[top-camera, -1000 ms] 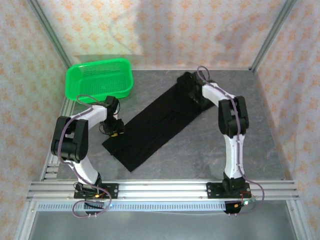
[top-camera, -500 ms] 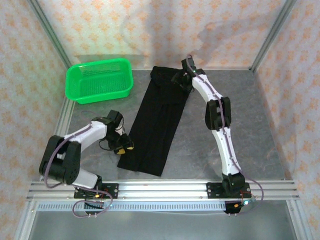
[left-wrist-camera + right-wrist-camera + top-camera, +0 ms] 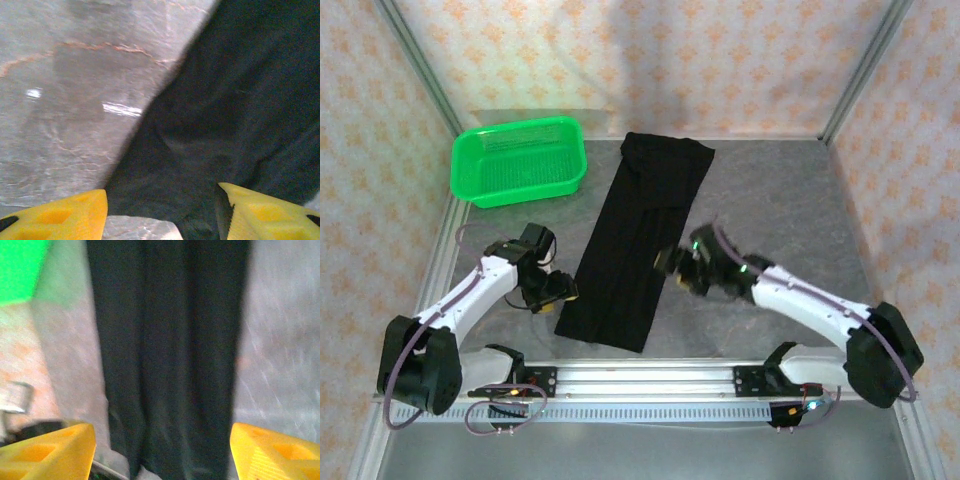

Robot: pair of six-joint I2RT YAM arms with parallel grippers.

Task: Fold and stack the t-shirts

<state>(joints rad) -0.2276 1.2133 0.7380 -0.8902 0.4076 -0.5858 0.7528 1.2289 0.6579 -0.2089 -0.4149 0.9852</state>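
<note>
Nearest, the left claw (image 3: pixel 560 292) stands open at the near left corner of the t-shirt (image 3: pixel 638 235), the right claw (image 3: pixel 672 265) open by its right edge. The t-shirt lies as a long folded strip on the bench (image 3: pixel 790 210), reaching toward the far side. The basket (image 3: pixel 520 160) sits far left.

T-shirt (image 3: pixel 635 245) lies flat on bench (image 3: pixel 770 200), a long strip running from far side of bench toward near edge. Basket (image 3: pixel 520 127) on bench, left of t-shirt's far end, apart from it. Left gripper (image 3: pixel 563 290) just beside t-shirt's left edge, at its near end. Right gripper (image 3: pixel 670 262) at t-shirt's right edge, about mid-length.
</note>
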